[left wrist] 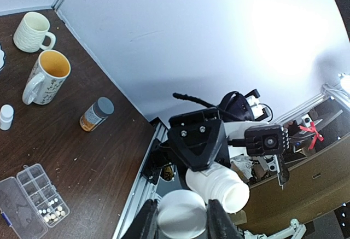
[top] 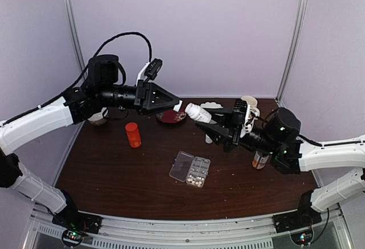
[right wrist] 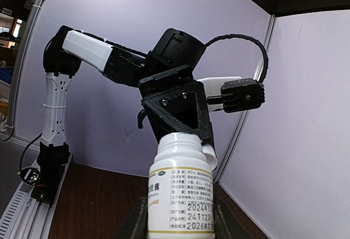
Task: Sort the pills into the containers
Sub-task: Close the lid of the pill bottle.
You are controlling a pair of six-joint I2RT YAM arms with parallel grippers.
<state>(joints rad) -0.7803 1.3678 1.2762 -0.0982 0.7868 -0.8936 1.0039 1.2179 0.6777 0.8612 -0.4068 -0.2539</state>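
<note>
My right gripper (top: pixel 206 123) is shut on a white pill bottle (top: pixel 198 112), which it holds in the air above the table with its open neck toward the left gripper. In the right wrist view the labelled bottle (right wrist: pixel 180 190) stands between the fingers of the right gripper (right wrist: pixel 180 220). My left gripper (top: pixel 178 106) is shut on the bottle's white cap (left wrist: pixel 182 213), just clear of the bottle's mouth (left wrist: pixel 229 191). The clear pill box (top: pixel 190 169) lies open on the table below, with small whitish pills (left wrist: pixel 50 213) in some of its cells.
An orange bottle (top: pixel 133 134) stands left of centre and a dark red dish (top: pixel 171 116) behind it. Two mugs (left wrist: pixel 34 31) (left wrist: pixel 46 75), a grey-capped amber bottle (left wrist: pixel 96 114) and a small white bottle (left wrist: pixel 5 116) stand on the right side. Walls close in the back and sides.
</note>
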